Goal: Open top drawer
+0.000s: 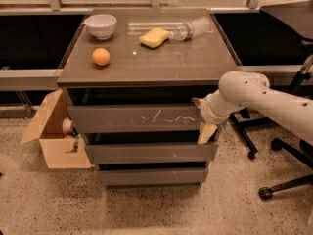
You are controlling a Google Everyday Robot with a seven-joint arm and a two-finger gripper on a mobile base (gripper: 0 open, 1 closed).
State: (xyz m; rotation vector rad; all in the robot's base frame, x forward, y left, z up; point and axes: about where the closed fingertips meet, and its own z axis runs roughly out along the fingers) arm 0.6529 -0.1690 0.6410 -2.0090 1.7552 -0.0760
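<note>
Three grey drawer fronts stack in a squat cabinet on the speckled stone floor [146, 212]: the short bottom drawer front [151, 176] nearest the floor, the short middle drawer front [151, 152] above it, and the top drawer [122, 120], the tallest, grey-brown and handleless, with white scratches across its face and a dark gap between it and the cabinet top. The gripper [201, 117] on the white arm, which reaches in from the right, sits at the right end of that top drawer's front, touching or just beside it; it is wide open, not clamped on the drawer. An open brown cardboard box [54, 148] stands on the floor just left of the cabinet, and black wheeled chair legs [283, 182] lie to the right. On the glossy brown cabinet top [161, 65] rest a round orange fruit [100, 57], then a yellow sponge [153, 37], a clear plastic bottle [191, 28] lying on its side just beside the sponge, and a white bowl [100, 25] at the far left corner.
</note>
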